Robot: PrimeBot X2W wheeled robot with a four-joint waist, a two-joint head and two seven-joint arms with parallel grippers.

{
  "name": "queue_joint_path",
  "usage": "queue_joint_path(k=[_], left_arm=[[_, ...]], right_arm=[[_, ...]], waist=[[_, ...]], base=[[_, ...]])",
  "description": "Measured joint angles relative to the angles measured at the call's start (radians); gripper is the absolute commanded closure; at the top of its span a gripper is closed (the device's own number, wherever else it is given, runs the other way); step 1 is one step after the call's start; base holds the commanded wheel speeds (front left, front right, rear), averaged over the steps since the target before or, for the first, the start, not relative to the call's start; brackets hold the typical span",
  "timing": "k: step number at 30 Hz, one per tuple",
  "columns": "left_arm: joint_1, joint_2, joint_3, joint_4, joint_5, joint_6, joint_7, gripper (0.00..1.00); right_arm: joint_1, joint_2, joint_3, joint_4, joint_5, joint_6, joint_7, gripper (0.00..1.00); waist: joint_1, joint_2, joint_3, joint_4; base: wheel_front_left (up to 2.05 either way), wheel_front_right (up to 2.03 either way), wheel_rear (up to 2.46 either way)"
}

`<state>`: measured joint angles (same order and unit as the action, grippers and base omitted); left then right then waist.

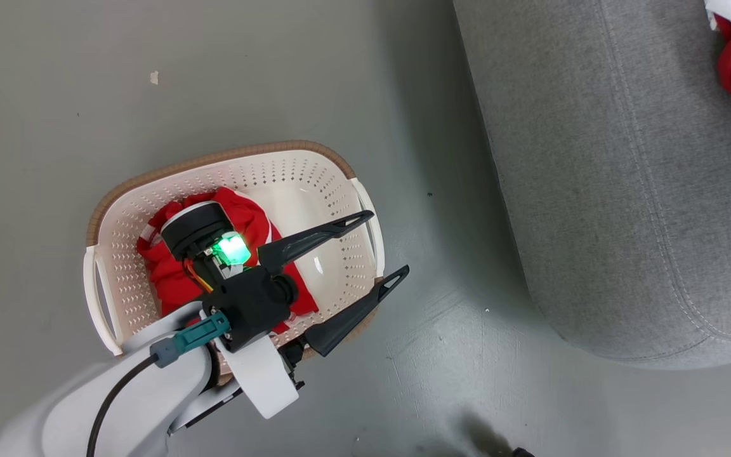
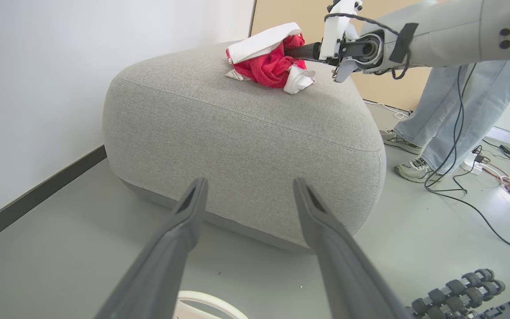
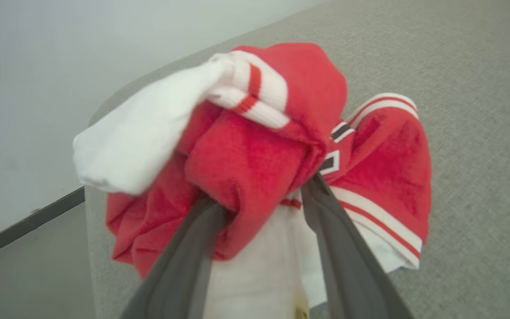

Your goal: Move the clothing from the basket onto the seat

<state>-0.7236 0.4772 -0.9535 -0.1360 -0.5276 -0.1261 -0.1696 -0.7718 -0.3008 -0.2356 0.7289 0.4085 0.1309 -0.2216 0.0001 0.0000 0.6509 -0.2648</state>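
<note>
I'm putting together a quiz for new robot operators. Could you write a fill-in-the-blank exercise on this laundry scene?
1. The left gripper hovers above the basket with its fingers ____.
2. One red garment lies in the basket; another lies on the grey ____.
3. The right gripper has a finger on each side of fabric coloured red and ____.
Missing words: open; seat; white.

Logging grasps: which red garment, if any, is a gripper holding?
Neither: the right gripper is opening at the bundle on the seat; the garment in the basket lies ungripped.
</note>
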Motion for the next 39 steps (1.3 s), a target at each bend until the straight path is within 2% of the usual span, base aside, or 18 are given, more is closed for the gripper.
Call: queue_joint_path(k=[2,7,10,13,17,21,27,33,39], left_arm=[[-0.003,0.0,-0.002,0.007,0.0,0.0,-0.001,0.0],[-0.003,0.001,-0.013,0.023,-0.007,0.0,-0.013,0.0],[-0.003,0.0,-0.017,0.03,-0.015,0.0,-0.021,0.0],[-0.003,-0.001,-0.024,0.045,-0.027,0.0,-0.029,0.0],[-0.003,-0.004,-0.028,0.059,-0.035,0.0,-0.031,0.0],[-0.003,-0.009,-0.033,0.072,-0.036,0.0,-0.04,0.0],[0.0,-0.012,-0.032,0.098,-0.045,0.0,-0.049,0.0],[0.024,-0.024,-0.029,0.126,-0.054,0.0,-0.054,0.0],[0.042,-0.034,-0.021,0.146,-0.064,0.0,-0.062,0.0]], right_arm=[[-0.002,0.001,-0.005,0.02,0.015,0.0,0.01,0.17],[-0.018,-0.004,0.001,0.049,0.025,0.0,0.044,0.09],[-0.018,-0.006,0.021,0.058,0.035,0.0,0.07,0.09],[-0.017,-0.003,0.034,0.067,0.057,0.0,0.119,0.05],[-0.016,0.001,0.061,0.072,0.079,0.0,0.156,0.04],[-0.016,-0.03,0.087,0.078,0.114,0.0,0.19,0.02],[-0.011,-0.044,0.116,0.066,0.119,0.0,0.201,0.0],[0.013,-0.013,0.154,0.027,0.12,0.0,0.213,0.0],[0.052,-0.03,0.167,-0.01,0.148,0.0,0.213,0.0]], waist=[[0.0,0.0,-0.006,-0.002],[0.0,0.0,-0.025,-0.007],[0.0,0.0,-0.039,-0.01],[0.0,0.0,-0.06,-0.016],[0.0,0.0,-0.082,-0.021],[0.0,0.0,-0.104,-0.026],[0.0,0.0,-0.139,-0.032],[0.0,0.0,-0.18,-0.039],[-0.0001,0.0,-0.22,-0.042]], base=[[0.0,0.0,0.0],[0.0,0.0,0.0],[0.0,0.0,0.0],[0.0,0.0,0.0],[0.0,0.0,0.0],[0.0,0.0,0.0],[0.0,0.0,0.0],[0.0,0.0,0.0],[0.0,0.0,0.0]])
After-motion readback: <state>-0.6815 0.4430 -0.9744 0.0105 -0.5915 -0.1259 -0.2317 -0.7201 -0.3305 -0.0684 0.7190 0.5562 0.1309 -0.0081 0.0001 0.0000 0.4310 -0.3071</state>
